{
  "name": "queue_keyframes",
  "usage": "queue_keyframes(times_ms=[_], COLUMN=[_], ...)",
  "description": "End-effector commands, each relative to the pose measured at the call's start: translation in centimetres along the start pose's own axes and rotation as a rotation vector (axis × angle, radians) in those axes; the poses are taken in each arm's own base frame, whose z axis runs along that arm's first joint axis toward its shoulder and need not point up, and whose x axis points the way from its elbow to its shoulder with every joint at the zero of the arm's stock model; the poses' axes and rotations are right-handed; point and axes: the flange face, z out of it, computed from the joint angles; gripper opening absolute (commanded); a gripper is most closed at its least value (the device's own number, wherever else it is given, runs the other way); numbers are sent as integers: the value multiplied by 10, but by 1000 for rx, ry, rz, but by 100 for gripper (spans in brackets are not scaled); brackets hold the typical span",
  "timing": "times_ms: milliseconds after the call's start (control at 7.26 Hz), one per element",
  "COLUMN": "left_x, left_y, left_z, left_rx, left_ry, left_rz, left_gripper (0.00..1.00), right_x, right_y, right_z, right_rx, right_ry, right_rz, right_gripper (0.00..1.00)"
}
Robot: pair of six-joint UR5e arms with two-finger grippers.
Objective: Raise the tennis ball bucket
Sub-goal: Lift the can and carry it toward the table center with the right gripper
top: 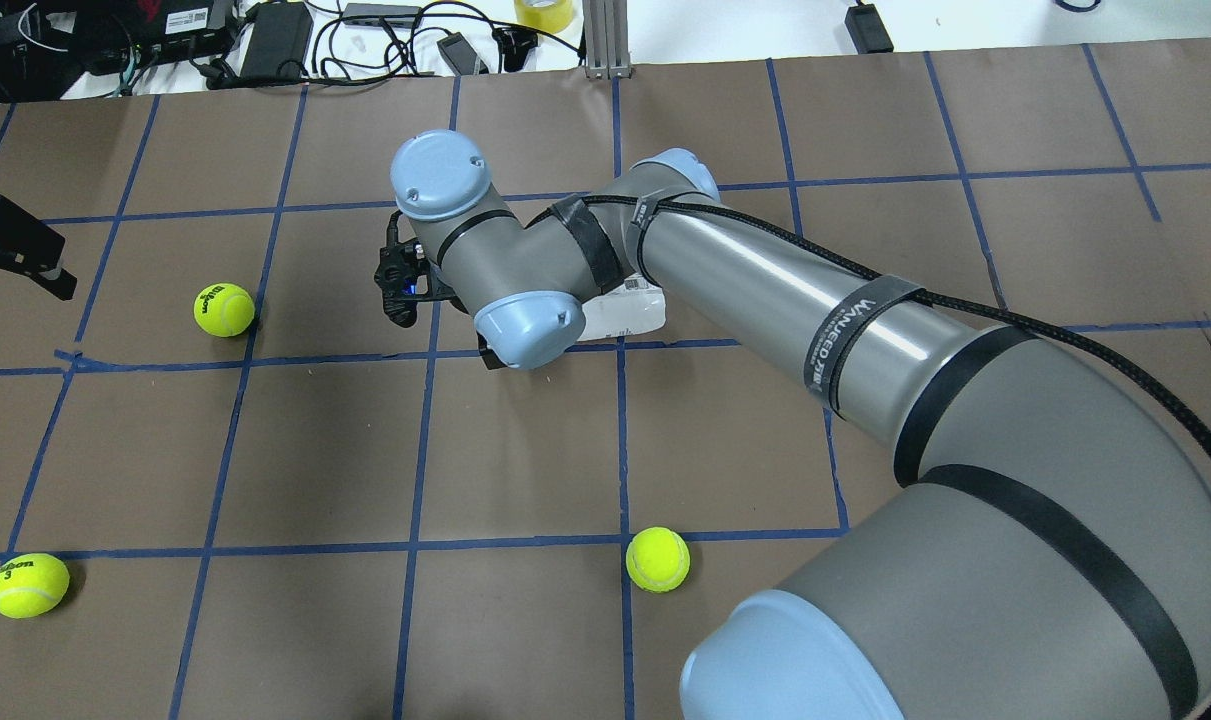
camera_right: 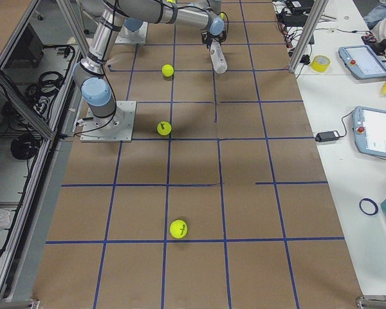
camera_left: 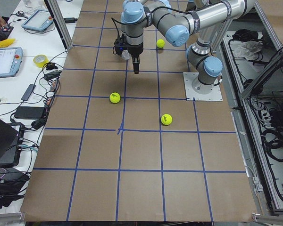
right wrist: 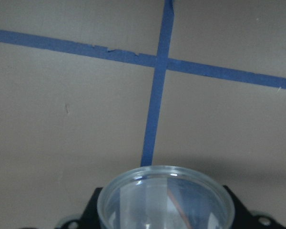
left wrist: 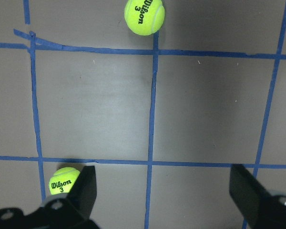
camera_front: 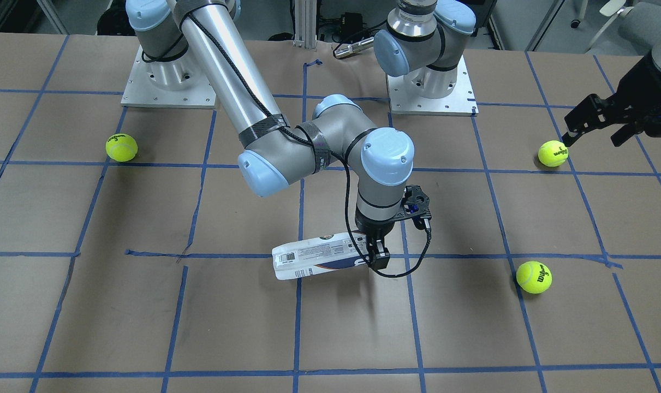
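Observation:
The tennis ball bucket (camera_front: 314, 256) is a clear tube with a white label and a barcode. My right gripper (camera_front: 378, 255) is shut on its open end and holds it nearly level, a little above the table, with a shadow under it. The tube's rim (right wrist: 164, 195) fills the bottom of the right wrist view. From overhead the tube (top: 625, 310) is mostly hidden under the right arm. My left gripper (camera_front: 587, 123) is open and empty at the table's side, close to a tennis ball (camera_front: 553, 153). Its fingers (left wrist: 83, 191) stand wide apart.
Four more tennis balls lie on the brown, blue-taped table, with one (camera_front: 534, 277) near the front and one (camera_front: 121, 148) far across. The left wrist view shows two balls (left wrist: 144, 15) (left wrist: 63, 180). Cables and devices (top: 265, 30) line the table's far edge.

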Motion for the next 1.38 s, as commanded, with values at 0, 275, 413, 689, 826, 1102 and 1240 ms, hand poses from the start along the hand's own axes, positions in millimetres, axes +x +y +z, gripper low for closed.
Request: queue_keyframes(times_ms=[0, 275, 413, 689, 826, 1102, 1240], left_x=[0, -1, -2, -1, -1, -1, 2], left_y=[-1, -3, -3, -3, -3, -4, -4], left_z=[1, 4, 4, 4, 4, 5, 5], left_rx=[-4, -8, -9, -9, -10, -13, -11], left_ry=[0, 4, 0, -1, 0, 3, 10], left_rz=[-1, 1, -1, -1, -5, -8, -7], left_gripper=[100, 100, 100, 100, 100, 100, 100], right_x=[-2, -8, -9, -8, -6, 7, 12], right_y=[-4, -13, -13, -13, -13, 16, 45], right_z=[2, 6, 7, 4, -8, -82, -115], right_rx=[5, 1, -4, -2, 5, 25, 25], right_ry=[0, -3, -4, 3, 10, 44, 50], right_rz=[0, 18, 26, 20, 26, 116, 197], right_gripper=[75, 87, 100, 100, 100, 100, 100])
